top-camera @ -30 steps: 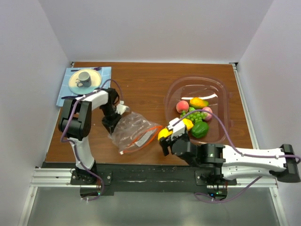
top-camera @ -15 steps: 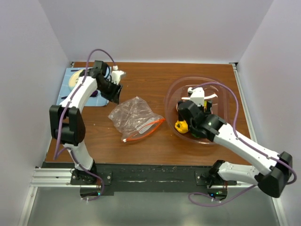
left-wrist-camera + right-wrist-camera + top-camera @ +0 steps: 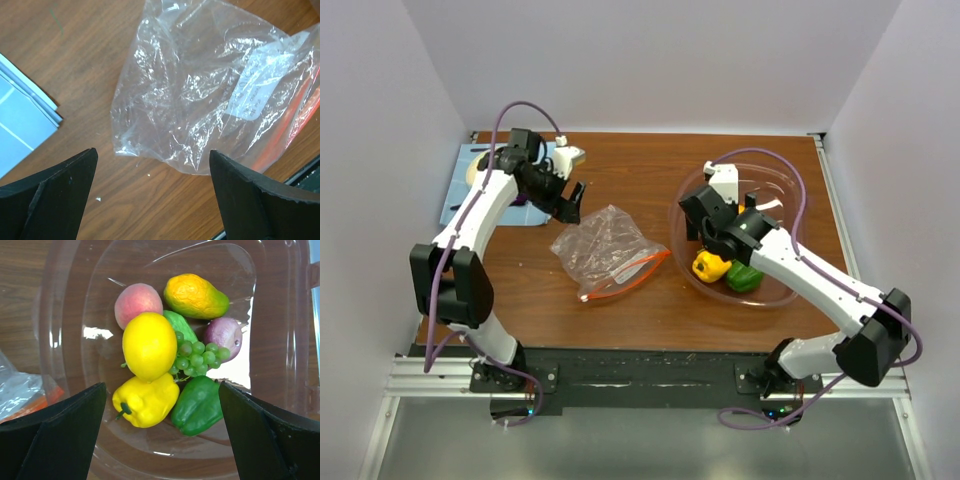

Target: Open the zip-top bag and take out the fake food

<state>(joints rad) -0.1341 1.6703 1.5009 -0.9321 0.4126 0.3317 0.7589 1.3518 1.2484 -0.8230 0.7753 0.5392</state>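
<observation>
At counter [image 3: 640, 165] centre, zip-top bag [image 3: 605, 250] lies flat, zip edge diagonal on near side, just near-right of left jaws, spread apart; left arm nearer. Fake food [image 3: 150, 345] sits in tub [image 3: 280, 315] beneath right jaws, likewise apart.

bag [image 3: 200, 90] cropped right, tub [image 3: 70, 300] rim cropped

A second ago our right pincer [image 3: 703, 232] hung over the tabletop [image 3: 640, 170] between the zip-top bag [image 3: 605, 250] and the tub [image 3: 70, 315], closed on a yellow piece, probably the lemon [image 3: 149, 345]. Now it stands spread above the tub, and the lemon lies loose on the other fake food [image 3: 197, 360]. Our left pincer [image 3: 572, 200], then down at the bag's left edge, has lifted away toward the far left and gapes empty. The bag has slid slightly farther from the arm bases.
</observation>
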